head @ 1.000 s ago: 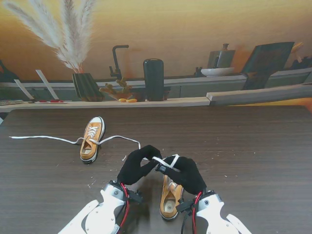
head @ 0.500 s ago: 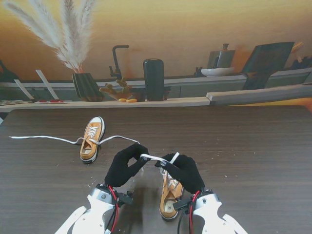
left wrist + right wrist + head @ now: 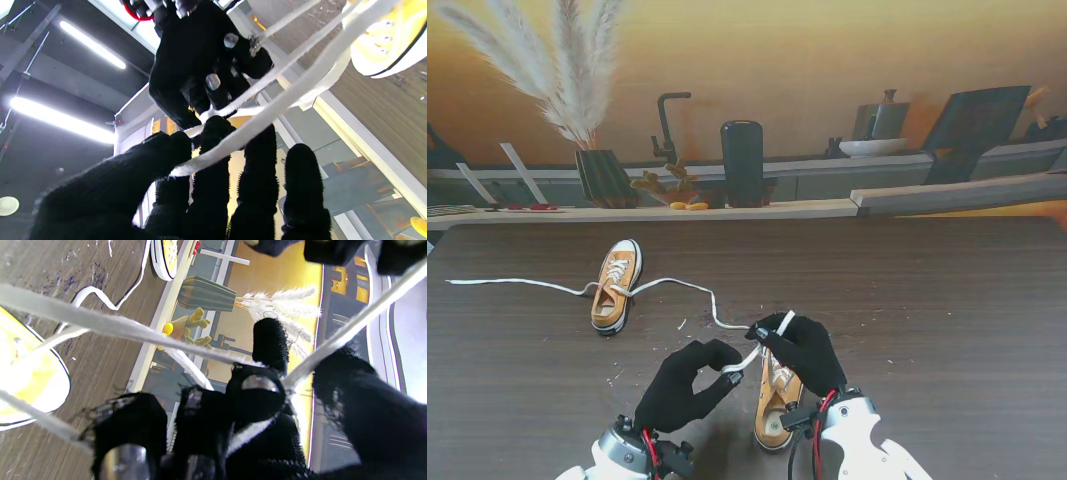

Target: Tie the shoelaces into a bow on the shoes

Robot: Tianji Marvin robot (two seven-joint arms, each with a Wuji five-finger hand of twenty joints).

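A yellow sneaker lies near me, its toe end hidden under my right hand. That black-gloved hand is shut on a white lace above the shoe. My left hand, also gloved, sits nearer to me on the left and pinches another stretch of the white lace between thumb and fingers. In the left wrist view the lace runs taut from my fingers toward the shoe. In the right wrist view the lace crosses over my fingers. A second yellow sneaker lies farther off on the left.
The second sneaker's long white laces trail across the dark wooden table; one end curls toward my right hand. Small white scraps dot the table. A shelf with a vase, a black cylinder and small ornaments runs along the far edge.
My left hand has drawn back toward me and to the left, still pinching the lace, which now slants down from the right hand. The right hand has barely moved.
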